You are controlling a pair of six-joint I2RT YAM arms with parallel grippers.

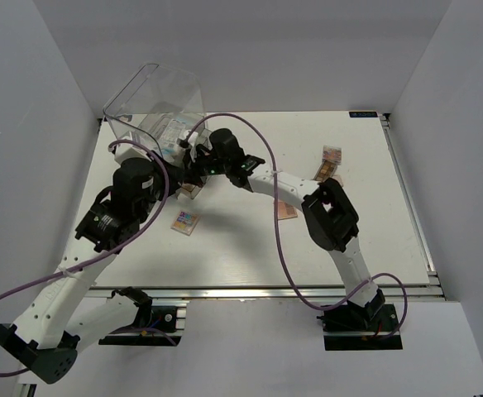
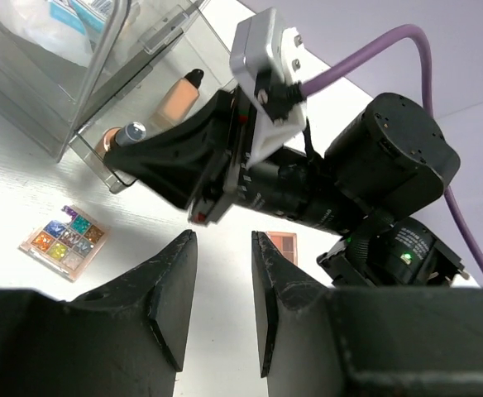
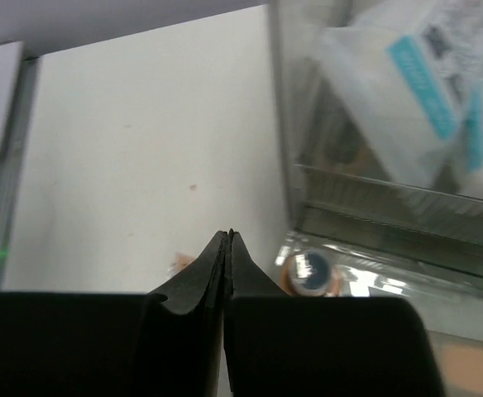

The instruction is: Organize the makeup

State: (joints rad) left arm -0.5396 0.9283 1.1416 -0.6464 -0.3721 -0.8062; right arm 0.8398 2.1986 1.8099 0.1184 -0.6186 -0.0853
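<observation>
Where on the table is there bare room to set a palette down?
Bare table along the near edge, between the colourful palette and the right arm's elbow; also right of the two far-right palettes. Crowded before the drawer box, where left gripper and right gripper sit close.

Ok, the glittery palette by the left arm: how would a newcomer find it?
Start at the clear drawer box at the far left of the table. Nearer the camera, beside the left arm, lies a flat square palette. Unlike the brown-toned palettes further right, its pans are bright multicoloured glitter.
</observation>
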